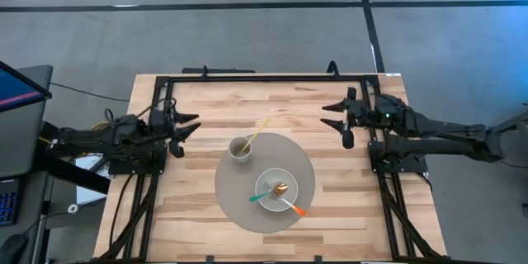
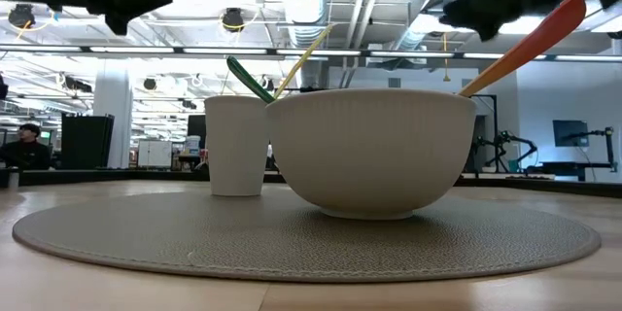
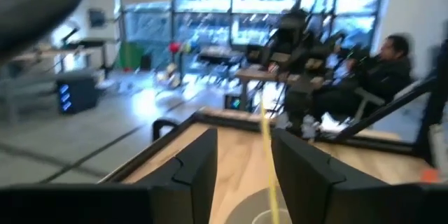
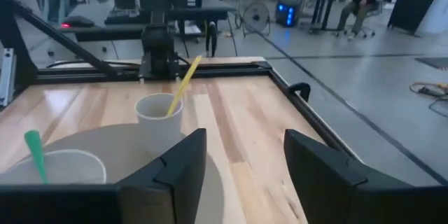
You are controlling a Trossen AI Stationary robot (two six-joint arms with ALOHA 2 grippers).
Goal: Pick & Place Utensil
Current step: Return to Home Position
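Observation:
A white paper cup [image 1: 240,148] stands on a round grey mat [image 1: 239,202] and holds a yellow utensil [image 1: 260,132], which leans on the cup's rim. A white bowl [image 1: 276,190] beside it holds a green-handled utensil [image 1: 261,197], an orange-handled one [image 1: 294,208] and a gold spoon head [image 1: 281,188]. My left gripper [image 1: 191,127] hangs open left of the cup. My right gripper [image 1: 328,115] hangs open to the cup's right, toward the far edge. In the right wrist view the cup [image 4: 158,115] and yellow utensil [image 4: 183,84] lie ahead of the open fingers.
The mat covers the table's middle, with bare wood [image 1: 355,206] on all sides of it. A black frame [image 1: 264,78] runs along the table's far edge and sides. In the left wrist view a person [image 3: 381,70] sits in the room beyond the table.

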